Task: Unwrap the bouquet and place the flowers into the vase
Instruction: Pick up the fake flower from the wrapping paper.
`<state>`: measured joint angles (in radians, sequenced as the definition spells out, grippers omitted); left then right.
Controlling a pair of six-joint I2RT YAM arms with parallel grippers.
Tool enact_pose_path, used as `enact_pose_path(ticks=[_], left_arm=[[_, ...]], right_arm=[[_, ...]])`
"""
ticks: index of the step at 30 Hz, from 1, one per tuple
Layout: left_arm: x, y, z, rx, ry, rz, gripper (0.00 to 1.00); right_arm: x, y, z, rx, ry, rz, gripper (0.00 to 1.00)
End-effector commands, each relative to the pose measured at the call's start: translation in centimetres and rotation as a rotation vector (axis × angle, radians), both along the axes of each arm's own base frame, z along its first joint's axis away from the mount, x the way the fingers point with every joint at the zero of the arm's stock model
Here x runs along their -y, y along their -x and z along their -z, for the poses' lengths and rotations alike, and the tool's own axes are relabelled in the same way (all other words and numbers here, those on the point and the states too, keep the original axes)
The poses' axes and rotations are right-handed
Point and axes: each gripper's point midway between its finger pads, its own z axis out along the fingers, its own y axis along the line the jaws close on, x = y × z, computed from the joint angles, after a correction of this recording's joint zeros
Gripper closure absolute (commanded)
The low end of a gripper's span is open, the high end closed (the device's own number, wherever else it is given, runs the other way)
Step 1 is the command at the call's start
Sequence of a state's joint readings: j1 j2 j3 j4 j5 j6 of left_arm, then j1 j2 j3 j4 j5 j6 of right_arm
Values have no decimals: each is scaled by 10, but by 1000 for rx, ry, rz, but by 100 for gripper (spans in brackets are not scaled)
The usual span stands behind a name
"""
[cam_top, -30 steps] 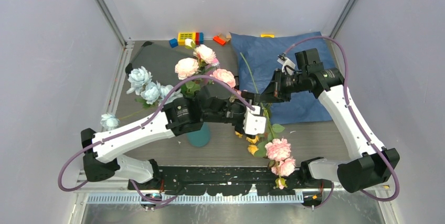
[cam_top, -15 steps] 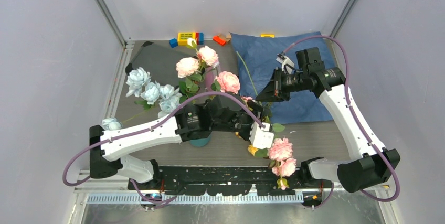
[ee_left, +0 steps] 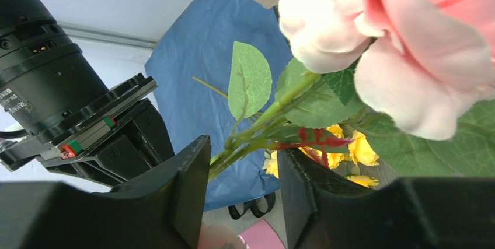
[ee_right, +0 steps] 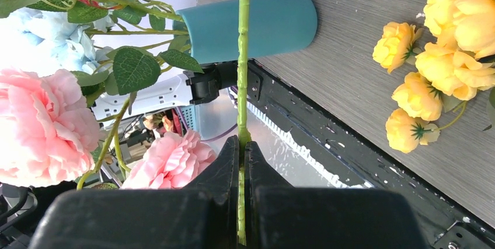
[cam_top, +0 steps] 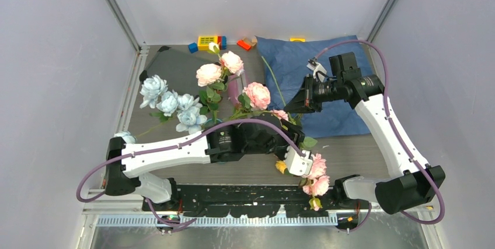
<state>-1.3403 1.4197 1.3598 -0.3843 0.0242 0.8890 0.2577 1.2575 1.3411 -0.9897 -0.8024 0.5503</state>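
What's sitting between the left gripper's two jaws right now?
Green stems of a pink flower run through the left gripper, its jaws standing apart; the left wrist view shows it.

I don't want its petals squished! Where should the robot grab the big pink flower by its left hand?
On the green stem, a little way down from the soft pink flower, never on the bloom itself. The stem is thin and firm, and it runs between the open fingers of the left gripper, so closing from both sides there should hold it without crushing anything.
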Motion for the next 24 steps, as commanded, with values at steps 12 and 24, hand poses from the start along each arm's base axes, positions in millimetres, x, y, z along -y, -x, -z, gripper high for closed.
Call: enact_pose_path(ticks=[12,24], left_arm=[[9,0,-16,95,61,-22,84],[0,-4,-34,70,124,-81,100]], right_arm=[[-5,0,-24,48,-71,-2,100],[6,-13,-26,105,-20,78,67]])
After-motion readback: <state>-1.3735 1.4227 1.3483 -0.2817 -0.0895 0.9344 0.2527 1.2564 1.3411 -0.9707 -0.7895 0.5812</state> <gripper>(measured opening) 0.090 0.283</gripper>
